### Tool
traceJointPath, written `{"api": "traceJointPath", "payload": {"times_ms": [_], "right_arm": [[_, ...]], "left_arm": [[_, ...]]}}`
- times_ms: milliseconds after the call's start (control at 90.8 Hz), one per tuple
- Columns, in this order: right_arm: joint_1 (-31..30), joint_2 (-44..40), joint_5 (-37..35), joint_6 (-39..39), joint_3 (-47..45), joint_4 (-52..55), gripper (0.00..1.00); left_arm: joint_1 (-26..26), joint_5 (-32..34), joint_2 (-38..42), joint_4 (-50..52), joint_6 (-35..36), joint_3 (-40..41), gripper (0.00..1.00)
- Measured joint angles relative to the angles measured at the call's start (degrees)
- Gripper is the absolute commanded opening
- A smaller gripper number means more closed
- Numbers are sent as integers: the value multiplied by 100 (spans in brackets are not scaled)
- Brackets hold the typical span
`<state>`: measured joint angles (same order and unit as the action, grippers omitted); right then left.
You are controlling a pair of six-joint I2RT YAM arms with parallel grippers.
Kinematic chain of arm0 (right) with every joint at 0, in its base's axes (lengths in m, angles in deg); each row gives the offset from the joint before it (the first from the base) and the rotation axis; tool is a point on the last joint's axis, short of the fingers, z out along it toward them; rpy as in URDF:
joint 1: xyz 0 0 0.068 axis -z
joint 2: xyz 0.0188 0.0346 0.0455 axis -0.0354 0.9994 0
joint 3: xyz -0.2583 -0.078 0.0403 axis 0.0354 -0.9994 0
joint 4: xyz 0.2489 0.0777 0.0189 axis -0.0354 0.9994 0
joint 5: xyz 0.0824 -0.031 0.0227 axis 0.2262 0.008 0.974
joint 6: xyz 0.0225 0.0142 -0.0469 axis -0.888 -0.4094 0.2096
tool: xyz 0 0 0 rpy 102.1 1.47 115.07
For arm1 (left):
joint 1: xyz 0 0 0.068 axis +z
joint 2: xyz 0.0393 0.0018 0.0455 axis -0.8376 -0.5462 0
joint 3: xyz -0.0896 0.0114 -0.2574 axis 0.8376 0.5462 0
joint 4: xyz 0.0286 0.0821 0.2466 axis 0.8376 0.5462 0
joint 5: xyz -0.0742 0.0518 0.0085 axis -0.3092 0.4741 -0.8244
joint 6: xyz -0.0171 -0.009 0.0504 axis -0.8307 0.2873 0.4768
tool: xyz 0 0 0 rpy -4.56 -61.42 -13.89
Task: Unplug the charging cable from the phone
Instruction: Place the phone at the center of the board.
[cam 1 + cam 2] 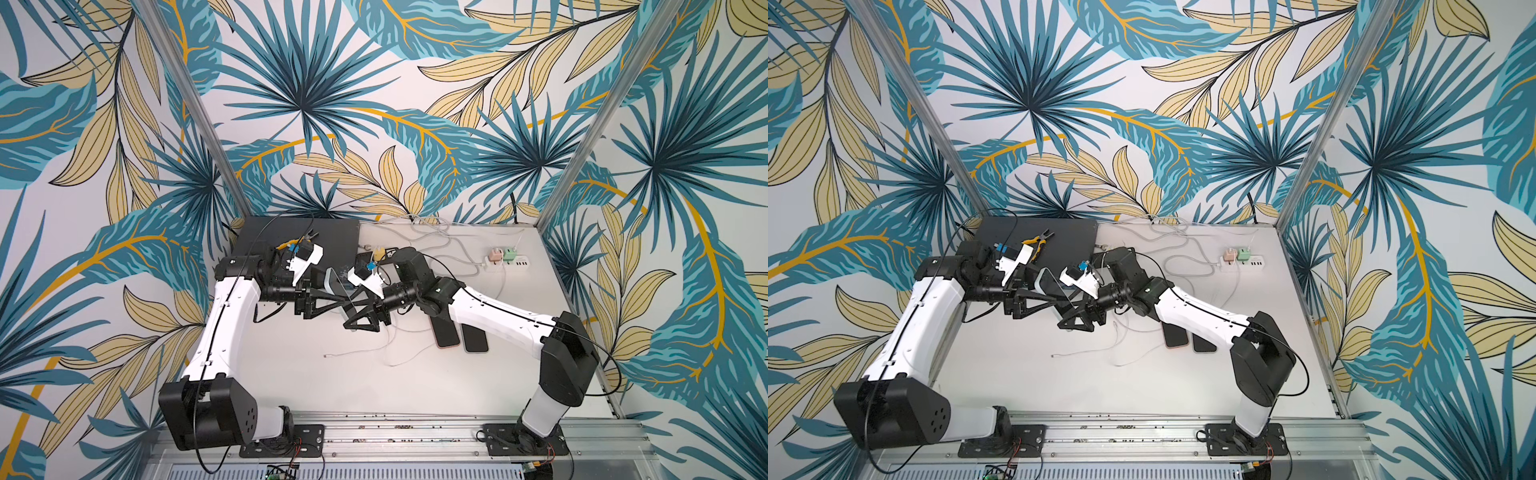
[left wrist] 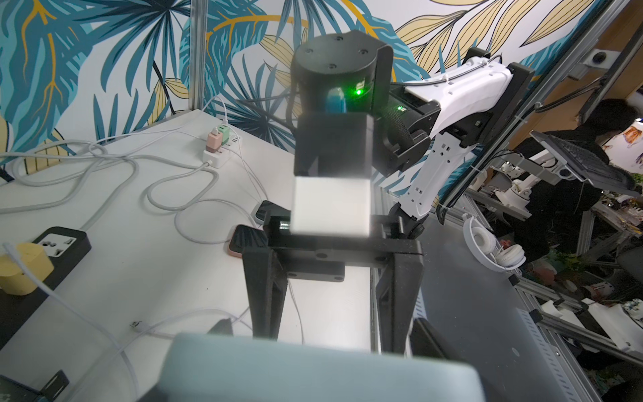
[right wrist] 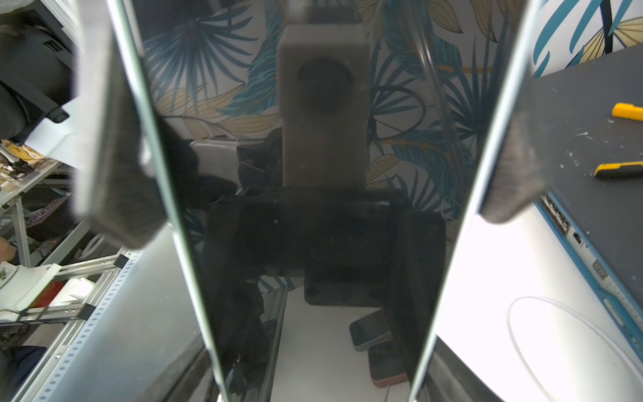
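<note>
A phone in a pale teal case stands upright above the middle of the table, between both arms. My right gripper reaches in from the right. In the right wrist view its pads press the two long edges of the phone's dark screen. From the left comes my left gripper; its dark fingertips stand wide apart behind the phone's blurred edge. The white charging cable lies on the table with its plug end loose, apart from the phone.
Two more phones lie flat beneath the right forearm. A white power strip with pink and green chargers sits at the back right among looped cables. A black mat at the back left carries yellow-handled pliers. A black power strip with a yellow plug lies near it.
</note>
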<state>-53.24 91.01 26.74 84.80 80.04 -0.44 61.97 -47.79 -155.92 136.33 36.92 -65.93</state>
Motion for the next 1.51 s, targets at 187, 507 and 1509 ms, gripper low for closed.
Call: {"api": "traceJointPath", "payload": {"times_ms": [187, 507, 1509], "right_arm": [[2, 2, -24, -2, 0, 188, 49], [-33, 0, -492, -201, -299, 96, 48], [-1019, 1786, -4229, -2079, 1405, 2935, 50]], "left_arm": [[4, -87, 2, 17, 33, -4, 100], [428, -74, 2, -186, -212, -4, 100], [715, 1185, 555, -2083, -2267, 83, 100]]}}
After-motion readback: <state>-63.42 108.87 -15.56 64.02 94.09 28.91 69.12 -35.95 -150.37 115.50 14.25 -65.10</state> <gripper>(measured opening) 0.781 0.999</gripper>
